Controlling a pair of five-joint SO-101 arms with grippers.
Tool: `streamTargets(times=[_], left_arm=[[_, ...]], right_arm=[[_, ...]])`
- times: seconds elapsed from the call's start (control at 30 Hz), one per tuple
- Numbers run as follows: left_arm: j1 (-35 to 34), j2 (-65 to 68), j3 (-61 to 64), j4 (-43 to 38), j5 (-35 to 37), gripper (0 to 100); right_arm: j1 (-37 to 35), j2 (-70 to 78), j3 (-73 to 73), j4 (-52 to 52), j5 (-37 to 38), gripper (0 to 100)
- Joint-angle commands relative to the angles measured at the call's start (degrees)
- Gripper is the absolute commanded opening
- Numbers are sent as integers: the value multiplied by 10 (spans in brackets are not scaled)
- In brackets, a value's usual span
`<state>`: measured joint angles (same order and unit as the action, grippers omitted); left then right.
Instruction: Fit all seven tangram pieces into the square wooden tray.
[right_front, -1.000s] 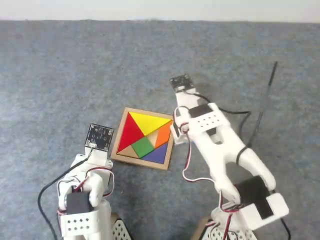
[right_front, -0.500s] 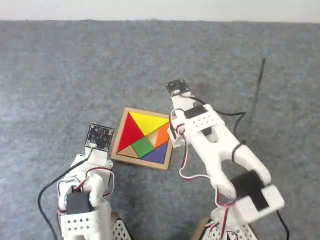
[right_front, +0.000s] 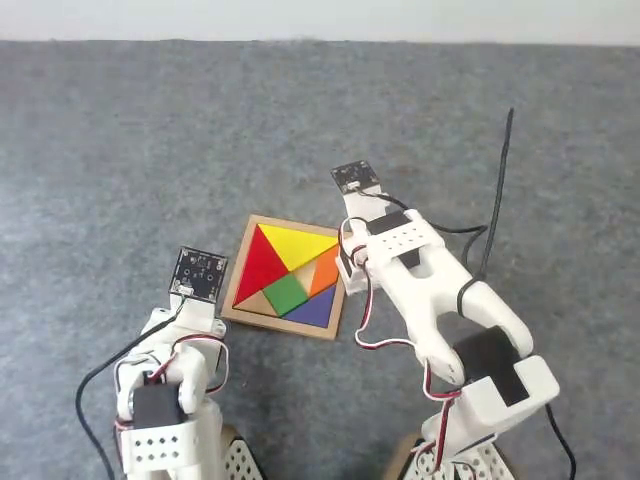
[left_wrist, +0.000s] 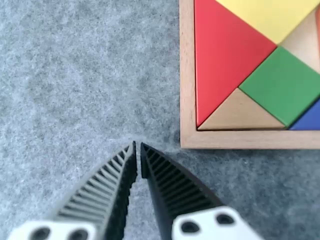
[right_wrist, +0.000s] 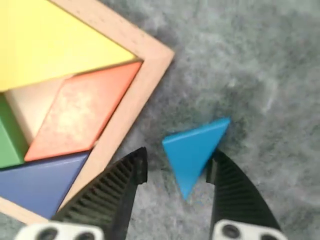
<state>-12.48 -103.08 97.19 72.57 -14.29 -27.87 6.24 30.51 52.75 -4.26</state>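
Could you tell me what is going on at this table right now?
Two robot arms are working on a tangram puzzle. The wooden tray already holds six pieces, with what looks like one pale triangular gap beside the orange piece. The last piece, a light blue triangle, lies on the carpet just outside the tray. The right tool sits open around it, one finger on each side. The left tool is shut, over the carpet by another corner of the tray.

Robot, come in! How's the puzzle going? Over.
Left gripper shut, beside the tray. Right gripper open around the light blue triangle, on the carpet outside the tray. The tray between them.
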Motion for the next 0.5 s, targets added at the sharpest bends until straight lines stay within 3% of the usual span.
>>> streamTargets(times=[0.0,0.47], left_arm=[[-1,-11,-7,2,-4,14],[-1,-11,-7,2,-4,14]], right_arm=[[-5,-29,-25,-26,7,182],[-2,23,-55,-13,-21,180]])
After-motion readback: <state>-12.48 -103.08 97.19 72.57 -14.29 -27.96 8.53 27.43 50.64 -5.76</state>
